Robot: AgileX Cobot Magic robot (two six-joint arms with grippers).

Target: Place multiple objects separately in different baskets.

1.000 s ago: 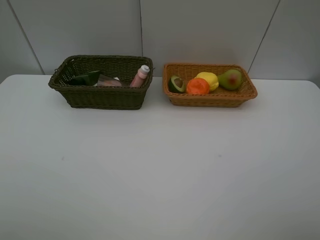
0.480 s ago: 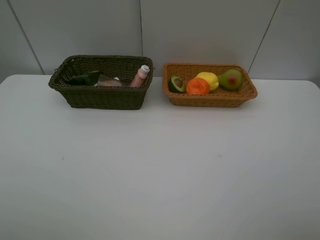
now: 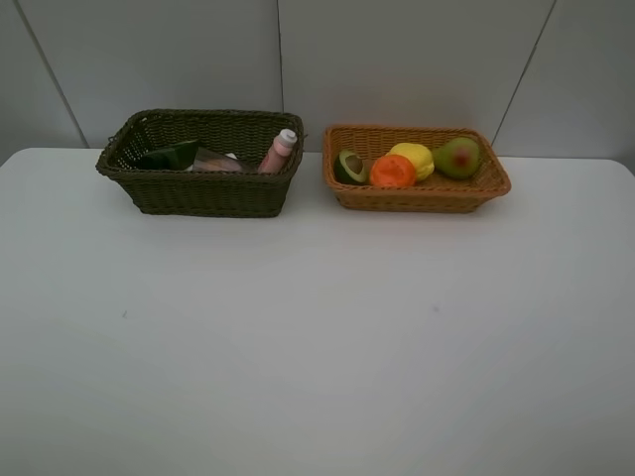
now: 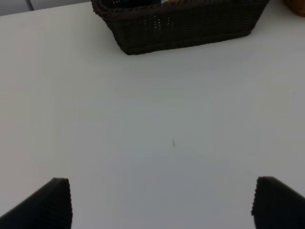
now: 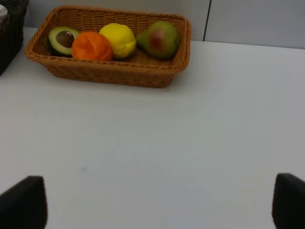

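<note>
On inspection, the sorting appeared to be complete or very nearly so. The light orange-tan basket (image 3: pixel 417 198) stood at the far right of the table (image 3: pixel 317 337) and held all four pieces of fruit in a row: the halved avocado (image 3: pixel 349 167) at its left end, the orange (image 3: pixel 393 172) beside it, the yellow lemon (image 3: pixel 414 159) just behind the orange, and the green-red pear (image 3: pixel 457 157) at the right end. The dark brown-green basket (image 3: pixel 203 193) stood just beside it to the left, apart from it by a narrow gap, and held the containers. Of these, the pink bottle (image 3: pixel 279 151) leaned against the right inner wall with its pale cap uppermost; a dark item and a translucent mauve item lay lower inside, partly hidden by the rim, and could not be identified with certainty, nor could a white blue-capped bottle be confirmed. No loose object was seen on the table in any view. The left gripper (image 4: pixel 162 205) was released, jaws spread wide over bare table short of the dark basket, holding nothing. The right gripper (image 5: pixel 157 205) was likewise released and empty, facing the fruit basket from well back. In the inspector's judgement nothing remained to be placed, subject to the hidden contents of the dark basket
</note>
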